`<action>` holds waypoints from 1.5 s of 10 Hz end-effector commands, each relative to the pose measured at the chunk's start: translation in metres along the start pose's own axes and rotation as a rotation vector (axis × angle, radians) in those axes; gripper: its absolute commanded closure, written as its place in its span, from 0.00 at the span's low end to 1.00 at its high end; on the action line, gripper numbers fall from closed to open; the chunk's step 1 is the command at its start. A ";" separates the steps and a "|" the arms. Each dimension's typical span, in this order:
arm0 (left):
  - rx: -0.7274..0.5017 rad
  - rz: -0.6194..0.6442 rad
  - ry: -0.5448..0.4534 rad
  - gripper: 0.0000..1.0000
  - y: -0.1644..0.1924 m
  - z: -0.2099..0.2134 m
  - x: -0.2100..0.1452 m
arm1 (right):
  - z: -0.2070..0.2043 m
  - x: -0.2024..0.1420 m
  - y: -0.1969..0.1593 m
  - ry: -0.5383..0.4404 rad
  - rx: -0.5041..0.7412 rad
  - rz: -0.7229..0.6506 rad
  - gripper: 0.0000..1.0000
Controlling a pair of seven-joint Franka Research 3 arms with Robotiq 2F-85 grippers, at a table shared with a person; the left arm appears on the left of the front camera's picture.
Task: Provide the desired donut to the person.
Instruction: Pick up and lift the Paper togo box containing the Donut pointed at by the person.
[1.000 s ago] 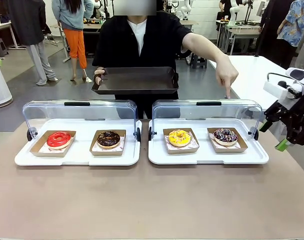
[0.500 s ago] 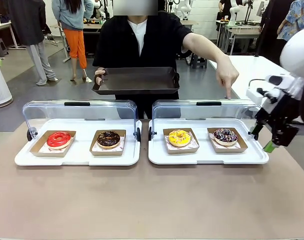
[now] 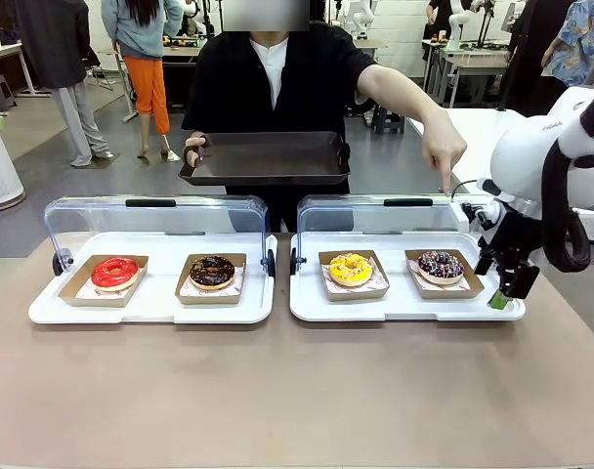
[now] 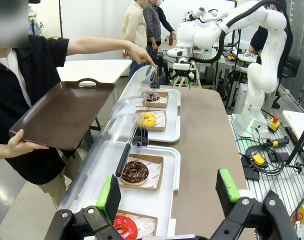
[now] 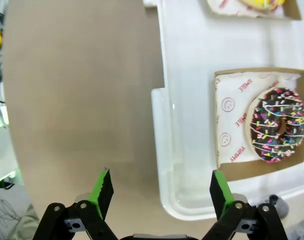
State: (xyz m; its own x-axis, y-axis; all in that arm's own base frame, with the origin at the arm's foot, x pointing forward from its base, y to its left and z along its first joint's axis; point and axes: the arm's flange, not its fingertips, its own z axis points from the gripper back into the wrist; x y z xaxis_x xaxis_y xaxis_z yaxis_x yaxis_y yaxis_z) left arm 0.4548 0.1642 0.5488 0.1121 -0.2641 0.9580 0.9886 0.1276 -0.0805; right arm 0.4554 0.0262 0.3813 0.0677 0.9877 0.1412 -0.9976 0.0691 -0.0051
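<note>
We've got the person (image 3: 277, 88) at the far side of the table (image 3: 297, 391), holding a dark serving tray (image 3: 268, 156) level with their right hand (image 3: 192, 149). Their left hand (image 3: 442, 149) points a finger straight down at the raised clear lid (image 3: 404, 210) of the right-hand white tray (image 3: 404, 308). Right below that finger sits the sprinkled chocolate donut (image 3: 441, 265) in its brown paper box at the tray's outer end, with a yellow donut (image 3: 351, 269) boxed beside it. The other white tray (image 3: 150, 308) (lid up as well) has a red donut (image 3: 114, 273) and a plain chocolate donut (image 3: 212, 271). The right gripper (image 3: 507, 293) hangs at the outer end of the right-hand tray, just beside the sprinkled donut and holding nothing. In its wrist view the jaws are spread wide, with one green pad (image 5: 103, 187) over bare table and the other over the tray's corner. The left gripper (image 4: 169, 187) is spread wide too, empty, looking down the row of trays from the red-donut end.
</note>
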 end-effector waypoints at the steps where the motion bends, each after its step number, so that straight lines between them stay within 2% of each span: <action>1: -0.004 -0.002 -0.011 0.00 -0.001 0.002 0.001 | -0.011 -0.001 -0.019 -0.009 0.020 0.010 0.00; 4: -0.004 -0.002 -0.011 0.00 -0.001 0.002 0.001 | -0.018 -0.003 -0.028 -0.026 0.007 0.003 0.00; 6: -0.004 -0.002 -0.011 0.00 -0.001 0.002 0.001 | -0.015 0.002 -0.029 -0.058 0.013 -0.084 0.00; 7: -0.004 -0.002 -0.011 0.00 -0.001 0.002 0.001 | -0.017 -0.001 -0.024 -0.004 0.026 -0.010 0.00; 11: -0.004 -0.002 -0.011 0.00 -0.001 0.002 0.001 | -0.016 0.000 -0.025 -0.015 0.023 -0.022 0.00; 15: -0.004 -0.002 -0.011 0.00 -0.001 0.002 0.001 | -0.037 -0.005 -0.046 -0.015 0.043 -0.049 0.00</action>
State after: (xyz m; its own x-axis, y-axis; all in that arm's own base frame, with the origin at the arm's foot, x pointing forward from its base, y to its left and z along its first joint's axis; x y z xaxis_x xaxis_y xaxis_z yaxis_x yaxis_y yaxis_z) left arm 0.4548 0.1642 0.5487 0.1123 -0.2640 0.9580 0.9885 0.1276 -0.0807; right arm 0.4886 0.0244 0.3501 0.1002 0.9835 0.1505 -0.9944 0.0940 0.0479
